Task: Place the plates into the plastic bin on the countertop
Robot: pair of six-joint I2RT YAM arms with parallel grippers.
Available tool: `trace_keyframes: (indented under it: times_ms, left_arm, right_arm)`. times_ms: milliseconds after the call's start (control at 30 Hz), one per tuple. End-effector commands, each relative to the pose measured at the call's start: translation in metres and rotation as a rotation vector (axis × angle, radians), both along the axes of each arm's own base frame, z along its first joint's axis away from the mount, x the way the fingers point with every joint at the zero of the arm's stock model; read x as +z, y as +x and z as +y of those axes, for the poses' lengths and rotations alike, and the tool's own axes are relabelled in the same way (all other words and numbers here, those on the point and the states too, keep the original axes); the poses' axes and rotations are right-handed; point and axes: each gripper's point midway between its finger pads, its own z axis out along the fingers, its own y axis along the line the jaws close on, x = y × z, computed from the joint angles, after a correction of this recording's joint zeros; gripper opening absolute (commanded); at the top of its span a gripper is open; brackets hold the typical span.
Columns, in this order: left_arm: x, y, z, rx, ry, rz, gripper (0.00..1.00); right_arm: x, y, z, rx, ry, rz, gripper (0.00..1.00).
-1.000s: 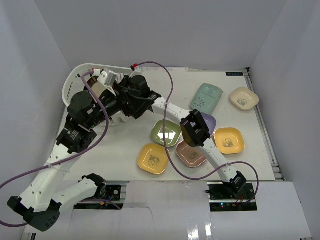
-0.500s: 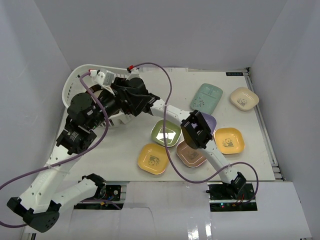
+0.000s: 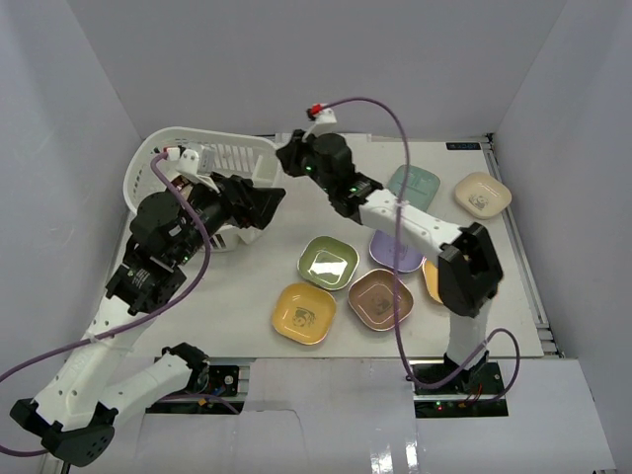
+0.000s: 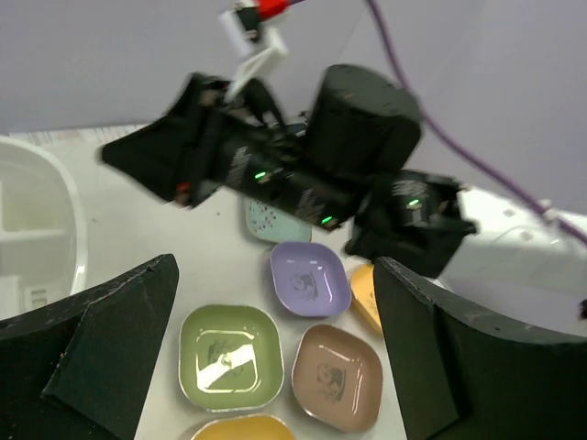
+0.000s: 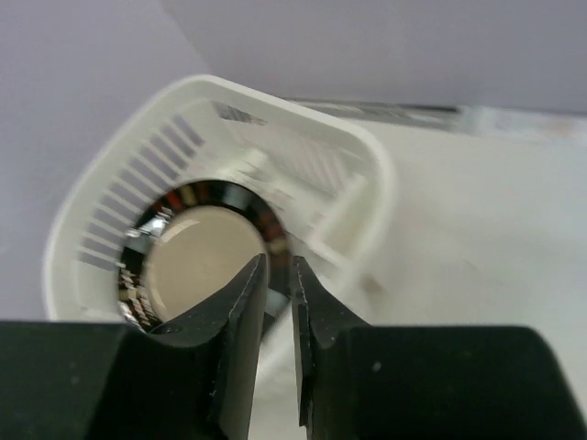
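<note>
— What did the place look like?

— A flat matte white countertop [image 3: 247, 296] boxed in by plain white walls [image 3: 296, 59]. The large white slotted plastic bin [image 3: 197, 132] stood at its far left corner.

— Where was the round plate in relation to the right gripper?

— The round beige plate with the dark glossy rim [image 5: 202, 257] sat inside the bin, toward the left as the right wrist camera saw it. I could not tell whether it lay flat or leaned. The right gripper [image 5: 277, 266] was just outside the bin's right end, pointing in at the plate and apart from it. Its two fingers were drawn almost together, with only a slit between them and nothing pinched.

— And the left gripper?

— The left gripper [image 4: 275, 268] was spread wide and empty, just beside the bin's near right side.

— How did the small dishes lie?

— All were on the countertop, right of the bin, and no gripper touched any of them. A glossy green rounded-square dish [image 3: 328, 262] was nearest the bin, with a yellow dish [image 3: 303, 313] just in front of it and a brown-pink dish [image 3: 380, 298] beside them. A purple dish [image 3: 398, 252], a second yellow dish [image 3: 432, 279] and a mint dish [image 3: 420, 183] were partly hidden by the right arm [image 3: 415, 222]. A cream dish [image 3: 482, 195] sat alone at the far right. Several carried a small dark printed figure in the middle.
</note>
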Motion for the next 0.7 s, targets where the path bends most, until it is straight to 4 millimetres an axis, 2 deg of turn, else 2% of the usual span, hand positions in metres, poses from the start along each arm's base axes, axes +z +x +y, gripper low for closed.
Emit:
trace_keyframes:
  times_ms: [0,33,67,100,133,167,200,233,267,300,367,467,533,567,667]
  left_arm:
    - [-0.025,-0.007,-0.006,-0.048,0.027,0.051,0.98]
    - [-0.04,-0.009,-0.012,-0.083,0.045,0.073,0.98]
    - [-0.044,-0.012,-0.013,-0.1,0.05,0.073,0.98]
    - [-0.049,-0.014,-0.014,-0.112,0.053,0.077,0.98]
    - [-0.056,-0.017,-0.015,-0.124,0.059,0.082,0.98]
    - [-0.067,-0.022,-0.019,-0.166,0.069,0.087,0.98]
    - [-0.072,-0.026,-0.021,-0.189,0.075,0.09,0.98]
    - [-0.078,-0.029,-0.024,-0.213,0.079,0.095,0.98]
    - [-0.089,-0.034,-0.029,-0.253,0.09,0.112,0.98]
    - [-0.094,-0.037,-0.03,-0.274,0.098,0.118,0.98]
    - [-0.106,-0.044,-0.034,-0.319,0.113,0.137,0.98]
    - [-0.121,-0.046,-0.033,-0.321,0.136,0.158,0.98]
    - [-0.124,-0.046,-0.028,-0.299,0.142,0.153,0.98]
    - [-0.129,-0.045,-0.026,-0.287,0.147,0.159,0.98]
    - [-0.136,-0.044,-0.026,-0.282,0.154,0.173,0.98]
  right_arm:
    - [-0.034,0.015,-0.102,-0.188,-0.114,0.053,0.23]
    - [-0.021,0.006,-0.13,-0.221,-0.108,0.049,0.22]
    - [-0.033,0.005,-0.155,-0.254,-0.115,0.087,0.22]
    - [-0.044,0.014,-0.197,-0.324,-0.119,0.121,0.23]
    - [-0.067,0.0,-0.226,-0.355,-0.133,0.172,0.29]
    - [-0.075,-0.002,-0.246,-0.374,-0.12,0.202,0.34]
    - [-0.085,0.004,-0.285,-0.45,-0.123,0.23,0.4]
    - [-0.101,-0.003,-0.305,-0.484,-0.145,0.27,0.5]
    - [-0.109,-0.003,-0.32,-0.511,-0.159,0.289,0.55]
    - [-0.117,0.001,-0.346,-0.559,-0.16,0.316,0.59]
    - [-0.142,0.003,-0.373,-0.588,-0.168,0.394,0.63]
    - [-0.169,0.007,-0.402,-0.615,-0.166,0.468,0.63]
    - [-0.191,0.011,-0.409,-0.609,-0.157,0.528,0.63]
    - [-0.201,0.016,-0.405,-0.567,-0.133,0.563,0.61]
    - [-0.215,0.024,-0.397,-0.522,-0.118,0.607,0.59]
